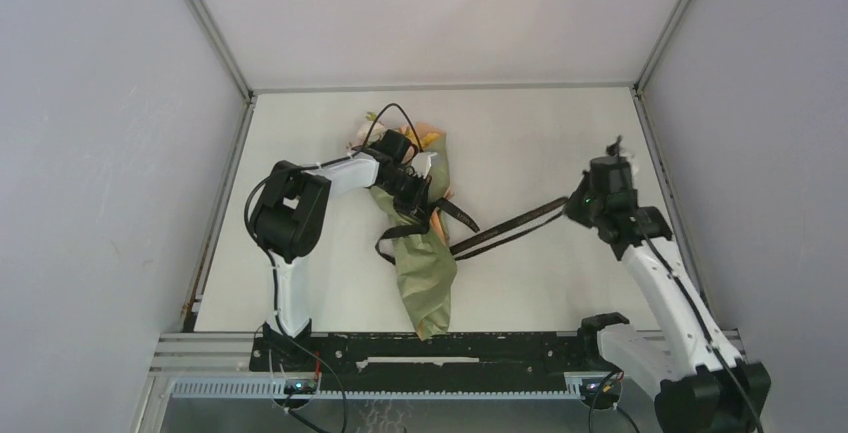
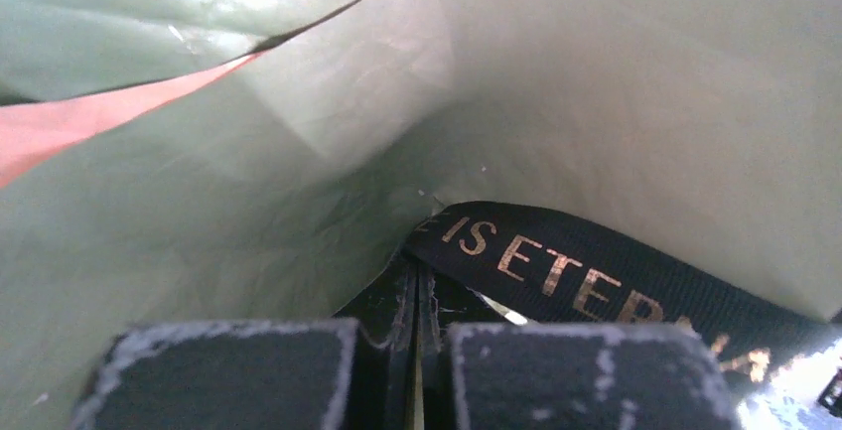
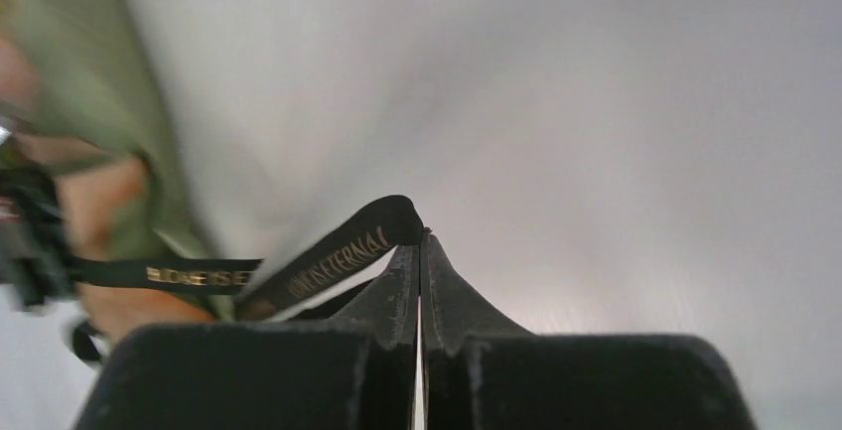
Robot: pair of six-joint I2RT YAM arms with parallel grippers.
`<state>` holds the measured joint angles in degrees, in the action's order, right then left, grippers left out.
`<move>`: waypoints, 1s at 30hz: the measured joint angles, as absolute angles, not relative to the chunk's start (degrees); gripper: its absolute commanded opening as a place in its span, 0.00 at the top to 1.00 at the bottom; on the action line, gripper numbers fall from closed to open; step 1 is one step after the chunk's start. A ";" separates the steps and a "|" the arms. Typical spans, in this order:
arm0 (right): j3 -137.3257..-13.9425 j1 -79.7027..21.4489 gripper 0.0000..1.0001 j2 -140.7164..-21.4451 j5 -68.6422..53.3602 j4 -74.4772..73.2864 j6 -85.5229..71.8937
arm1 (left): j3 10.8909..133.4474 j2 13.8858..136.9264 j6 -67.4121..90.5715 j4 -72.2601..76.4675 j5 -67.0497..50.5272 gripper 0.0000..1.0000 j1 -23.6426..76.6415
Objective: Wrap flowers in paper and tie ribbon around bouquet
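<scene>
Matt, creased paper (image 2: 596, 82); woven ribbon (image 2: 596, 281), gold-printed.

I see the bouquet (image 1: 425, 273) lying on the bench (image 1: 560, 133), its olive-green paper (image 2: 596, 102) cone tapering toward the near edge, with pale blooms (image 1: 357, 137) at the far end. The black, gold-lettered ribbon (image 1: 510, 228) loops around its middle, and a doubled strand runs straight out rightward.

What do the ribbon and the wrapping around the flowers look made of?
The ribbon looks like woven black fabric, matte, with gold printed lettering; a faint weave texture shows up close. The wrapping looks like thin matte paper, olive green with a peach-orange reverse; it holds creases and crumples.
</scene>
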<state>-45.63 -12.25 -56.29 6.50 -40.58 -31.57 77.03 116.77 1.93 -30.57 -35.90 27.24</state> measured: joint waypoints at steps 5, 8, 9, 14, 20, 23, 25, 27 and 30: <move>-58.00 -9.98 1.00 -52.82 4.32 -38.28 -27.18 | 77.03 116.68 0.60 -30.61 -34.48 1.00 27.24; -62.70 -12.82 1.00 -53.39 0.51 -33.65 -25.54 | 77.03 116.68 0.14 -30.72 -34.13 1.00 27.24; -63.75 -15.27 1.00 -53.82 -1.32 -31.14 -24.86 | 77.03 116.68 0.03 -30.74 -34.04 1.00 27.24; -66.50 -30.70 1.00 -60.25 -14.55 -19.99 -22.15 | 77.03 116.68 -0.01 -30.83 -33.78 1.00 27.24; -67.05 -48.47 1.00 -75.53 -27.00 -10.44 -19.16 | 77.03 116.68 -0.14 -31.03 -33.56 1.00 27.24; -67.09 -53.58 1.00 -82.50 -29.91 -9.23 -18.06 | 77.03 116.68 -0.45 -31.07 -33.58 1.00 27.24; -67.09 -55.48 1.00 -86.24 -30.83 -9.10 -17.98 | 77.06 116.68 -0.47 -31.11 -33.58 1.00 27.24; -67.07 -55.90 1.00 -89.38 -30.83 -8.73 -18.13 | 77.21 116.68 -0.56 -31.40 -33.58 1.00 27.24; -65.84 -55.05 1.00 -94.00 -29.43 -7.38 -18.76 | 77.30 116.64 -0.86 -31.90 -33.67 1.00 27.07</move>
